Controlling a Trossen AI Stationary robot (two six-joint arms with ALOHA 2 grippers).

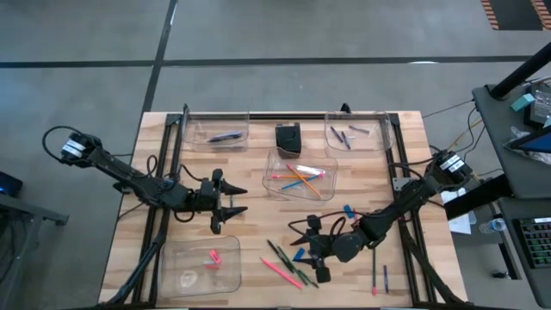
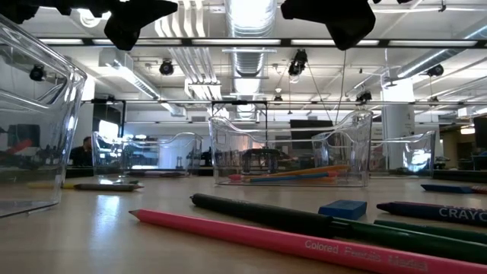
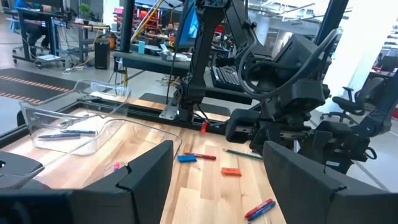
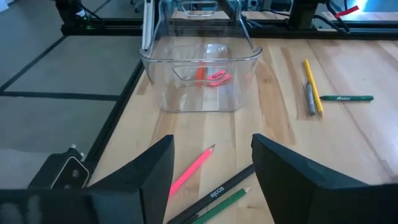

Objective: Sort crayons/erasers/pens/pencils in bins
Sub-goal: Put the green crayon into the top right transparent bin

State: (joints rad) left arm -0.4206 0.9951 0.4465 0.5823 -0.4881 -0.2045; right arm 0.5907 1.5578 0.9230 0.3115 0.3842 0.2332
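My left gripper [image 1: 238, 201] is open and empty above the table's middle left; it also shows in its wrist view [image 3: 217, 155]. My right gripper [image 1: 305, 248] is open and empty, low over loose sticks near the front edge. Ahead of its fingers [image 4: 211, 149] lie a pink pencil [image 4: 193, 168], a dark stick [image 4: 214, 194] and a green pencil [image 4: 225, 204]. A blue eraser [image 1: 299, 255] lies beside it. The near-left bin [image 1: 200, 265] holds pink erasers [image 4: 214, 77]. The middle bin [image 1: 301, 175] holds pencils. The far-left bin [image 1: 219, 133] holds a pen. The far-right bin [image 1: 357, 133] holds crayons.
A small black box [image 1: 288, 138] stands between the far bins. Two thin sticks [image 1: 379, 278] lie at the front right. Blue and red pieces [image 1: 347, 209] lie right of the middle. A yellow pencil [image 4: 313, 93] and a green one [image 4: 345, 98] lie beyond the near-left bin.
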